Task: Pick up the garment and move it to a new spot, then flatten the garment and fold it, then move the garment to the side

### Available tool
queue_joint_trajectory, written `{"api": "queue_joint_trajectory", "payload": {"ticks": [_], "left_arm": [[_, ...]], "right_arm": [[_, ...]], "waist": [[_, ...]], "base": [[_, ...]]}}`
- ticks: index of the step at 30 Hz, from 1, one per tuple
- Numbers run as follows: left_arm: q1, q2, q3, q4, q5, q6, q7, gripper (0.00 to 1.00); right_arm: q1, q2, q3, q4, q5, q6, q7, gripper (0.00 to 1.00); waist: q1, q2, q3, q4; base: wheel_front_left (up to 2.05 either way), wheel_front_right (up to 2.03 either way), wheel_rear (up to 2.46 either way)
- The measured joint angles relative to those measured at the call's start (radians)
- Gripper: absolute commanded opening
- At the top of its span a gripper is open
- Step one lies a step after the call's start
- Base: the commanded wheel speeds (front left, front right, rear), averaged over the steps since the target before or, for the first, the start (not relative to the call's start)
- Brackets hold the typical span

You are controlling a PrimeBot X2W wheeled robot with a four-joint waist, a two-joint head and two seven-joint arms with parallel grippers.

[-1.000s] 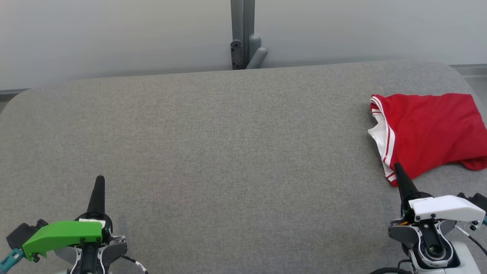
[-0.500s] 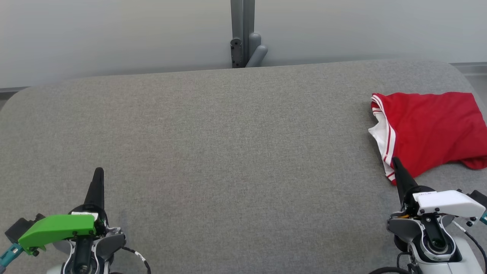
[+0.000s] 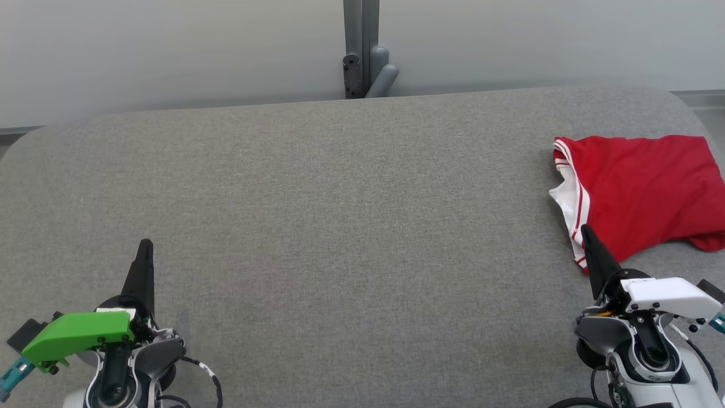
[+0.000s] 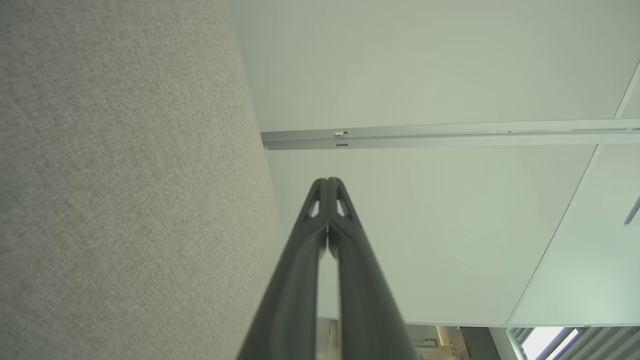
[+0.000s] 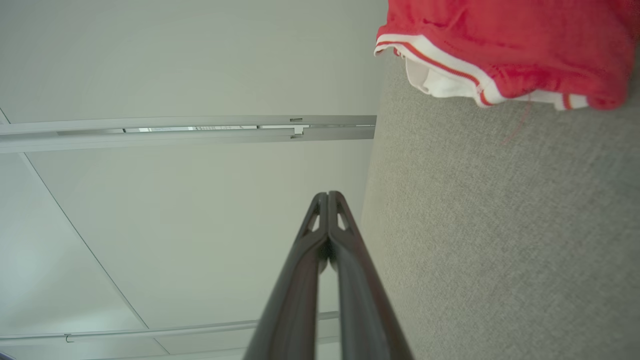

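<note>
**Left gripper** (image 3: 145,248): near left, above the table. The two dark fingers are pressed together tip to tip with nothing between them, and they point toward the far side. A green cover (image 3: 79,339) sits on the wrist behind them, with cables trailing at the near edge.

**Right gripper** (image 3: 587,232): near right, above the table. The fingers are closed against each other along their length and are empty. A white cover (image 3: 671,296) sits on the wrist. In the head view the tip overlaps the near left corner of the garment. The right wrist view shows bare table between the fingers and the cloth, so the two are apart.

**Table** (image 3: 351,226): grey woven fabric top with rounded far corners, spanning the scene from left to right.

**Garment** (image 3: 645,190): red cloth with white trim and thin red stripes along its left edge. It lies folded into a rough rectangle on the table's right side, toward the far edge, and runs past the right border of the head view. A white inner layer shows at the left opening. The near right corner bunches slightly.

**Post** (image 3: 362,51): grey upright with a bracket, far centre, just behind the table's far edge.

**Wall** (image 3: 170,51): pale, plain panels behind the post, across the far side.
</note>
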Motion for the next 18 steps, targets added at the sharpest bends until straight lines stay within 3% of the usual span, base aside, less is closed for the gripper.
{"api": "queue_joint_trajectory", "payload": {"ticks": [18], "left_arm": [[-0.009,0.000,0.003,-0.001,-0.034,0.001,0.007,0.00]], "right_arm": [[-0.005,-0.002,0.003,0.001,0.037,0.000,0.008,0.00]], "waist": [[0.0000,0.0000,0.002,0.000]], "base": [[0.00,0.00,0.00]]}}
